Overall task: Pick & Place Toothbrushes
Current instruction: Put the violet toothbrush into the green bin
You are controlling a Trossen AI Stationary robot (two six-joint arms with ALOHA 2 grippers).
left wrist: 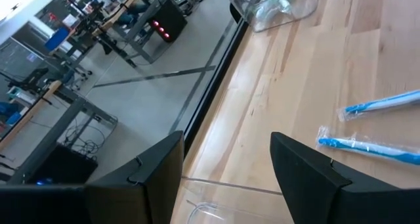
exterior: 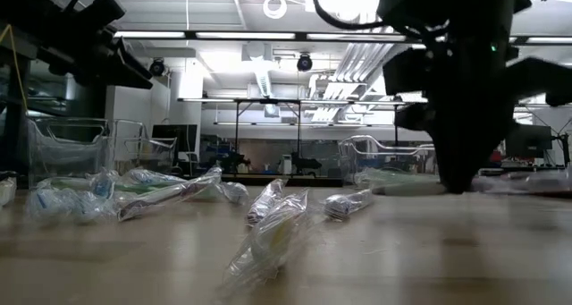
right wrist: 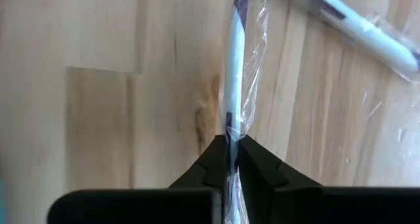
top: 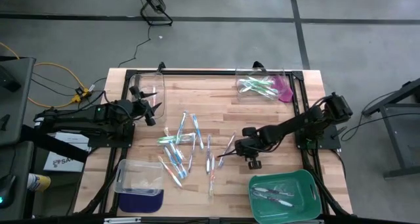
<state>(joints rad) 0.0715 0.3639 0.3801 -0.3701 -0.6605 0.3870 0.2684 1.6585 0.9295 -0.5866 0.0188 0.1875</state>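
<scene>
While the left gripper (top: 152, 116) waits spread, the right gripper (right wrist: 231, 147) pinches a wrapped toothbrush (right wrist: 234, 73) beside the toothbrush pile (top: 186, 148).

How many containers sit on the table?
4: a clear bin at the far left, a clear bin far right, a clear bin near left, a green tray near right.
</scene>
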